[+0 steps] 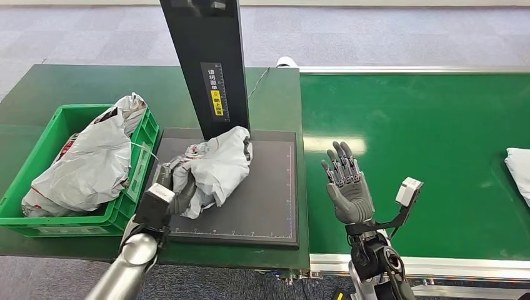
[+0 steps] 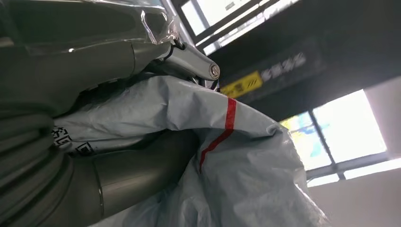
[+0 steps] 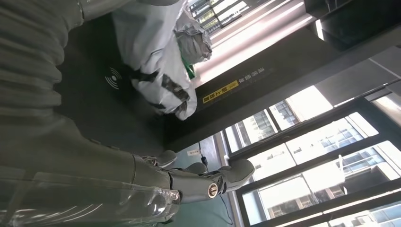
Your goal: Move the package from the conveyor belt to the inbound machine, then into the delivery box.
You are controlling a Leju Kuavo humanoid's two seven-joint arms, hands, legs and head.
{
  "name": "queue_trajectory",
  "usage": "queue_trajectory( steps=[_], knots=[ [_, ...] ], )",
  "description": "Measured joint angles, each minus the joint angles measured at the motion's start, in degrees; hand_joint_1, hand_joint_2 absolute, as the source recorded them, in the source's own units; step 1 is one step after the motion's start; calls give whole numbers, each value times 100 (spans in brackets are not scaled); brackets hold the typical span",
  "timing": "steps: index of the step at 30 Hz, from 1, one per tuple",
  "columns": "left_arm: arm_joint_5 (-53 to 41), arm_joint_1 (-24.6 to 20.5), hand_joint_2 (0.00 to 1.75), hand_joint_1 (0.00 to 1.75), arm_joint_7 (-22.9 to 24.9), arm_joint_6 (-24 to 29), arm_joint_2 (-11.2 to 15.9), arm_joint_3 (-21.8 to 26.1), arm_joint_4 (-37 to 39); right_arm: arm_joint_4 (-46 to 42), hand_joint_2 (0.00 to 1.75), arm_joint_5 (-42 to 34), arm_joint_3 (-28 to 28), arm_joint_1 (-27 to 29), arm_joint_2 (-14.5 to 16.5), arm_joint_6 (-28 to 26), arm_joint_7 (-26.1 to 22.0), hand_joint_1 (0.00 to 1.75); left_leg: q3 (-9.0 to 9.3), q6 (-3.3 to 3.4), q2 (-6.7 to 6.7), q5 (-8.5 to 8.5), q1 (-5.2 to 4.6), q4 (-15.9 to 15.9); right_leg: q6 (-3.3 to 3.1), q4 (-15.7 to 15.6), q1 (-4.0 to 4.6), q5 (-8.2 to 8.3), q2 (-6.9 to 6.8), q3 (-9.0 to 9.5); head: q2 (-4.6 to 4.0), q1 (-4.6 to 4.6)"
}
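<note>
A crumpled grey plastic package is held just above the dark platform of the inbound machine, at the foot of its black post. My left hand grips the package's near left end; in the left wrist view the thumb and fingers wrap the grey bag with its red stripe. My right hand hovers over the green conveyor belt with fingers spread, palm toward me, holding nothing. The right wrist view shows those fingers and the package above the platform.
A green delivery box stands left of the platform, holding grey bagged parcels. Another pale package lies at the belt's right edge. A metal rail borders the belt's near side.
</note>
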Motion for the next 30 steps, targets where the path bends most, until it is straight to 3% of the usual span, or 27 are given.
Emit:
queue_trajectory(
  steps=[11,21,26,30],
  knots=[
    [435,166,175,175,-152,33,72,957,-1411,-495,175,92,-148,516,12,-88,-8,0,-12,0,1,0,1,-1,0,0,1,-1,0,-11,0,0],
    [1245,194,175,175,-194,74,83,1912,-2485,-618,175,115,-285,625,31,-89,38,0,-12,0,5,0,1,-1,0,0,1,-1,2,-12,0,0],
    [1418,174,175,175,-6,161,229,2451,-2544,-618,175,107,-311,631,26,-79,42,0,-11,-1,8,0,1,-2,-1,0,2,-1,3,-15,0,-1],
    [1391,-15,175,175,301,282,479,2882,-2125,-618,175,85,-312,623,22,-60,56,0,-10,-1,9,1,2,-2,-1,0,2,-1,3,-14,0,0]
  ],
)
